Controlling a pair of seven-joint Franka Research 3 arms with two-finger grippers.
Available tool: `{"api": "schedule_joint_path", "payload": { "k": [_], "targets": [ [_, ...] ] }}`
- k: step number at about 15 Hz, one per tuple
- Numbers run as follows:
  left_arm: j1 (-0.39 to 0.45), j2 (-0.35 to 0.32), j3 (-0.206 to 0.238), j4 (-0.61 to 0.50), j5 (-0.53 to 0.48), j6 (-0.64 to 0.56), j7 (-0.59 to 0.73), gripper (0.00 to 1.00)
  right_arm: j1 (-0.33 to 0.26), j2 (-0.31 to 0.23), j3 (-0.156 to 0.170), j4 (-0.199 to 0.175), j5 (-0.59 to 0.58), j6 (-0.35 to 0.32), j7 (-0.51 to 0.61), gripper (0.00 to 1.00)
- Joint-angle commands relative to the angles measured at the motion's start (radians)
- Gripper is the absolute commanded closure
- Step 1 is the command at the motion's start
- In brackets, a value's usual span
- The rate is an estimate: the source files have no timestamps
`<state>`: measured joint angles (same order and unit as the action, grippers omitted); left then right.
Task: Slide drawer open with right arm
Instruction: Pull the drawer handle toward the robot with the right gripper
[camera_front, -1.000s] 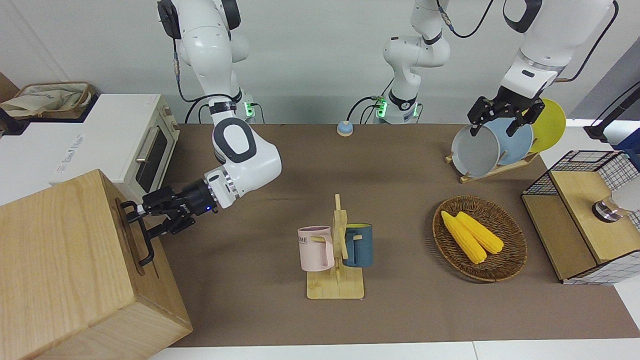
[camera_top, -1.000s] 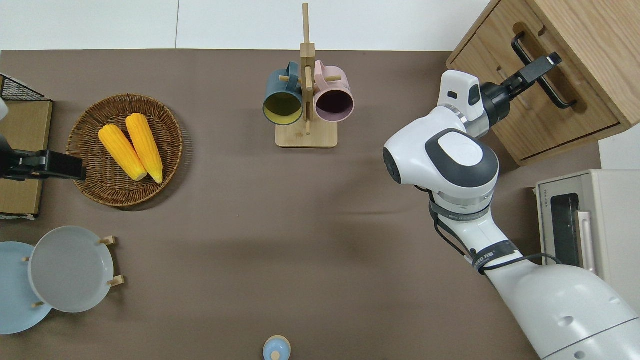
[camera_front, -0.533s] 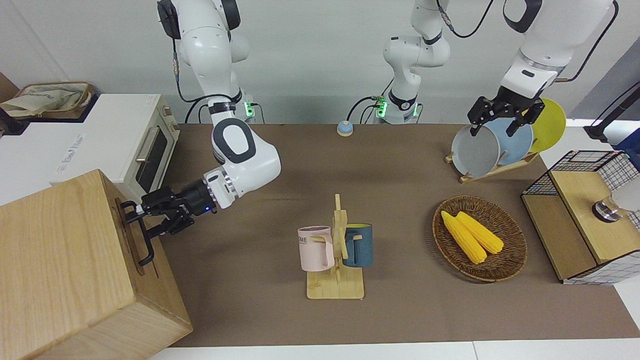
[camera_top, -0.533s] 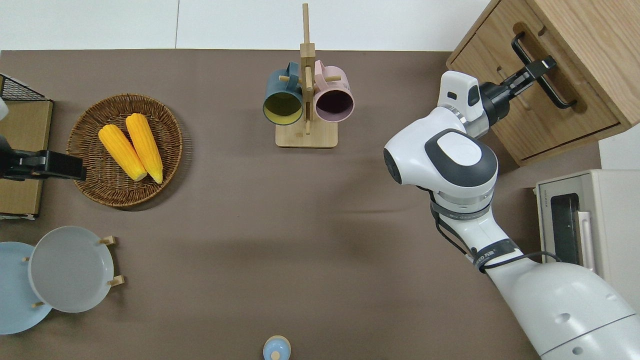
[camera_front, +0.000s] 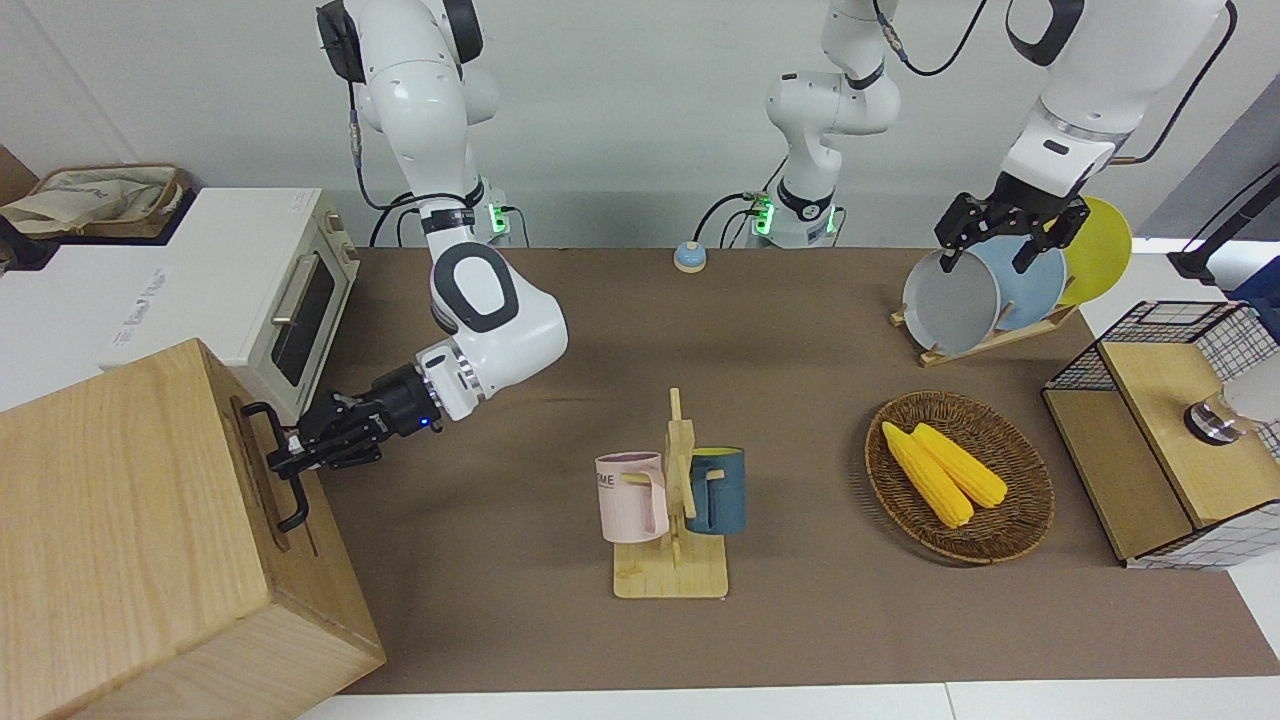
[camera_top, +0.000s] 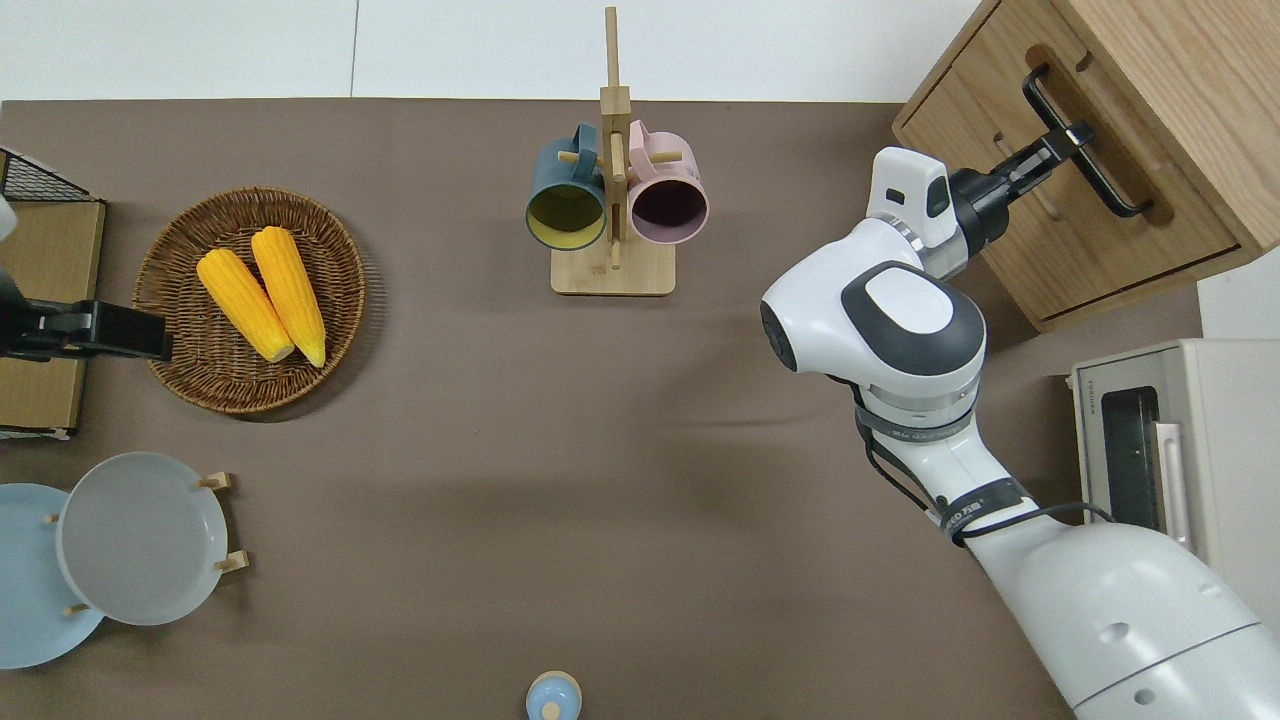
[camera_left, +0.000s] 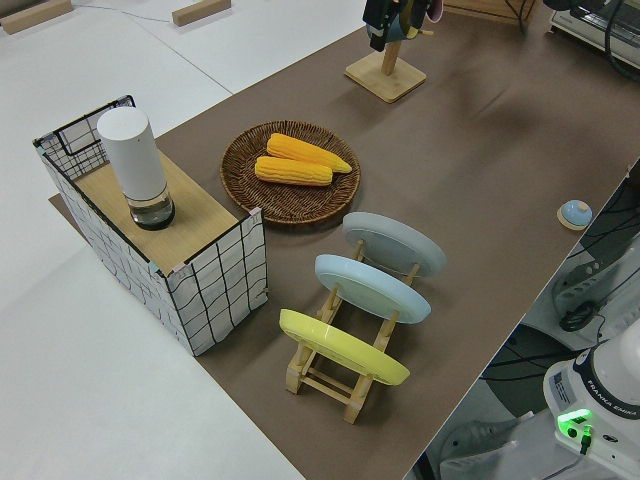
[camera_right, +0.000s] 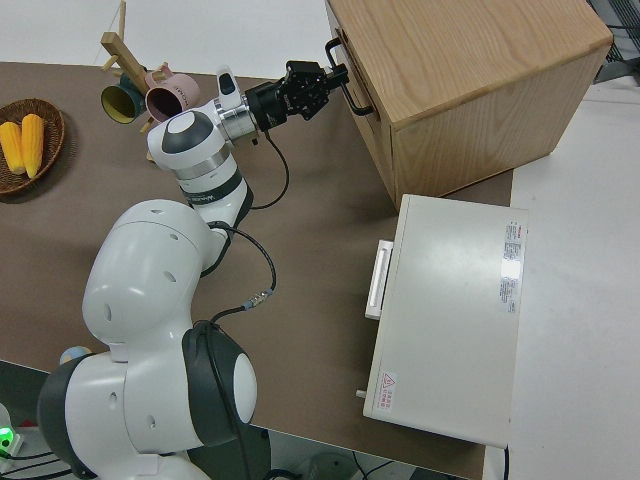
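The right end effector (camera_top: 1068, 137) pinches the black bar handle (camera_top: 1085, 140) of the drawer (camera_top: 1090, 215), which sits shut in the wood cabinet (camera_front: 120, 520) at the right arm's end of the counter (camera_front: 800, 620). Rigid and probably light, the drawer should slide straight; the bar's middle is the best hold. The overhead view best shows the drawer front's seams. The left arm is parked.

Front cam faces the robots across the table (camera_front: 800, 640). Overhead cam looks straight down. Both share the mug rack (camera_front: 672, 505), near the right tool (camera_top: 1068, 139). Left side cam views diagonally, well apart from that tool. Right side cam sits above that arm, close.
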<state>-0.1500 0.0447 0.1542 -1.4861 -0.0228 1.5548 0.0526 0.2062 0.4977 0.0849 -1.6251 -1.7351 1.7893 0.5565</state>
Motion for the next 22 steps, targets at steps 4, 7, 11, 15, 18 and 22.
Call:
{"api": "schedule_joint_path", "payload": {
  "k": [4, 7, 11, 15, 18, 22],
  "targets": [
    [-0.017, 0.012, 0.016, 0.020, 0.014, 0.001, 0.006, 0.00, 0.096, -0.005, 0.021, -0.013, 0.057, -0.112, -0.003, 0.992],
    [-0.017, 0.012, 0.016, 0.020, 0.014, 0.001, 0.006, 0.00, 0.122, -0.007, 0.044, -0.010, 0.101, -0.169, -0.003, 0.992],
    [-0.017, 0.012, 0.016, 0.020, 0.015, 0.001, 0.006, 0.00, 0.137, -0.008, 0.117, -0.006, 0.160, -0.247, -0.006, 0.992],
    [-0.017, 0.012, 0.016, 0.020, 0.015, 0.001, 0.006, 0.00, 0.168, -0.007, 0.130, -0.001, 0.178, -0.283, -0.007, 0.992],
    [-0.017, 0.012, 0.016, 0.020, 0.015, 0.001, 0.006, 0.00, 0.197, -0.007, 0.131, 0.002, 0.207, -0.306, -0.010, 0.992],
    [-0.017, 0.012, 0.016, 0.020, 0.015, 0.001, 0.006, 0.00, 0.228, -0.005, 0.131, 0.002, 0.210, -0.320, -0.012, 0.992]
  ]
}}
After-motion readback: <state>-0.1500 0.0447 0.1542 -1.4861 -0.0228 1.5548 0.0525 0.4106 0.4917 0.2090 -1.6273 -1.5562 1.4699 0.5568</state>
